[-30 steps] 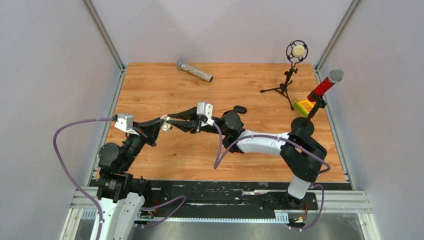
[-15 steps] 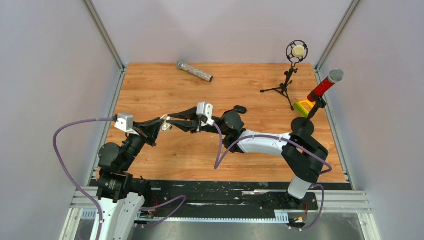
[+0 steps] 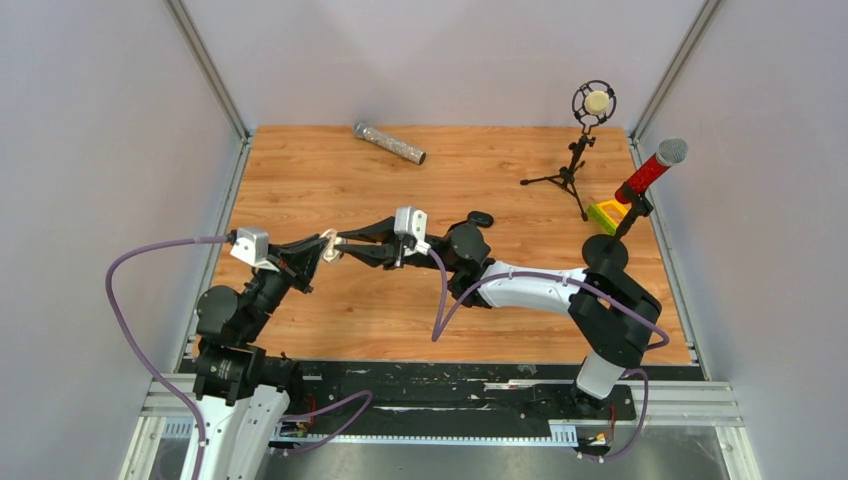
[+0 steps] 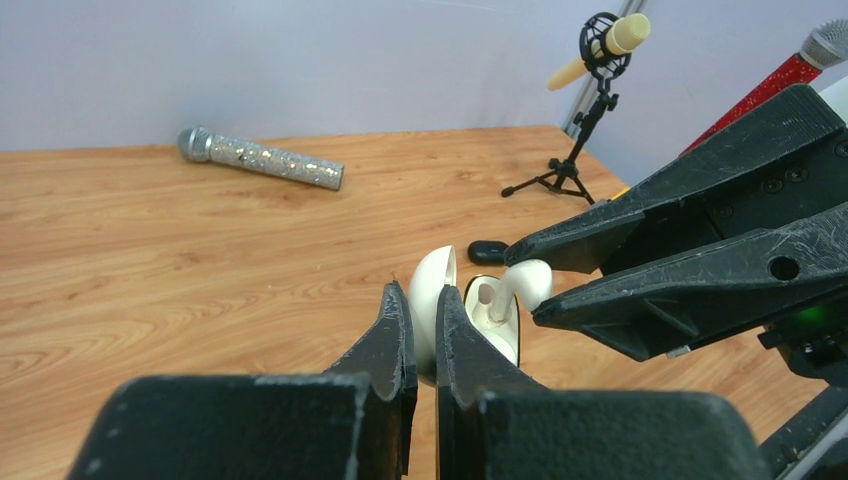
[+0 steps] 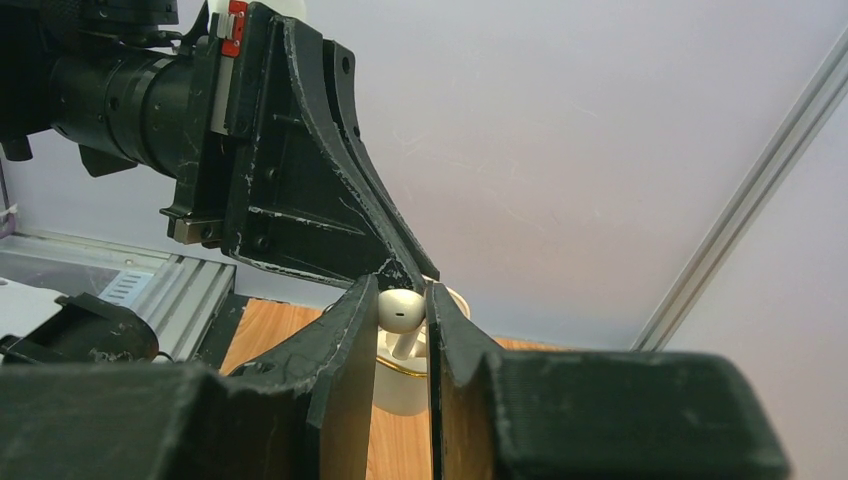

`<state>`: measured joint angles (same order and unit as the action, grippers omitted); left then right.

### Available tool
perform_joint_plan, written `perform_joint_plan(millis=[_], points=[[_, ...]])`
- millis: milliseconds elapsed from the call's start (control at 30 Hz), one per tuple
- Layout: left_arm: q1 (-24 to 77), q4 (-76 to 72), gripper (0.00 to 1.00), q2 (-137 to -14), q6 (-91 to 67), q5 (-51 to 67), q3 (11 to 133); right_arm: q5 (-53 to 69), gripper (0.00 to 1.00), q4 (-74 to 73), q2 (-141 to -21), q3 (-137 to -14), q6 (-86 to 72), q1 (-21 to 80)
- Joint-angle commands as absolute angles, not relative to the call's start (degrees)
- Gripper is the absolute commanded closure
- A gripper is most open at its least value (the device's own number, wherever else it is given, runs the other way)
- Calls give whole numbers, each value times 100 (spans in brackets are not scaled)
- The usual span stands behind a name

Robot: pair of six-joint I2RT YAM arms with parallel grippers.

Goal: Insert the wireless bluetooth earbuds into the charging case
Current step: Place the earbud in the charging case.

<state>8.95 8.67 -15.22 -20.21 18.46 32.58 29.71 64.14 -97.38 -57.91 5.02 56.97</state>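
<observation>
Whitish earbud (image 5: pixel 400 312) clamped in right hand (image 5: pixel 401 293), stem at charging case (image 4: pixel 508 330) clamped in left hand (image 4: pixel 422 300); black rounded object at two o'clock

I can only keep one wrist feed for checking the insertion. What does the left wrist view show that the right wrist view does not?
Left wrist only: the black rounded object lying on the table, the glittery microphone, the tripod microphone, and the open lid of the charging case pinched in the left gripper. Right wrist only: the left arm's wrist body and a frame rail. Both: the white earbud in the right gripper, its stem at the open case.
</observation>
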Motion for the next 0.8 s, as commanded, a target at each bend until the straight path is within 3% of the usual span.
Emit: perform_joint_plan(millis=[0, 767], points=[[837, 314, 100, -1471, -1804, 1889, 3399, 3127, 100, 6270, -9667, -5774, 489, 5688], [835, 374, 100, -1508, -1702, 2169, 3368, 2803, 100, 6494, -9516, -6003, 475, 5692]])
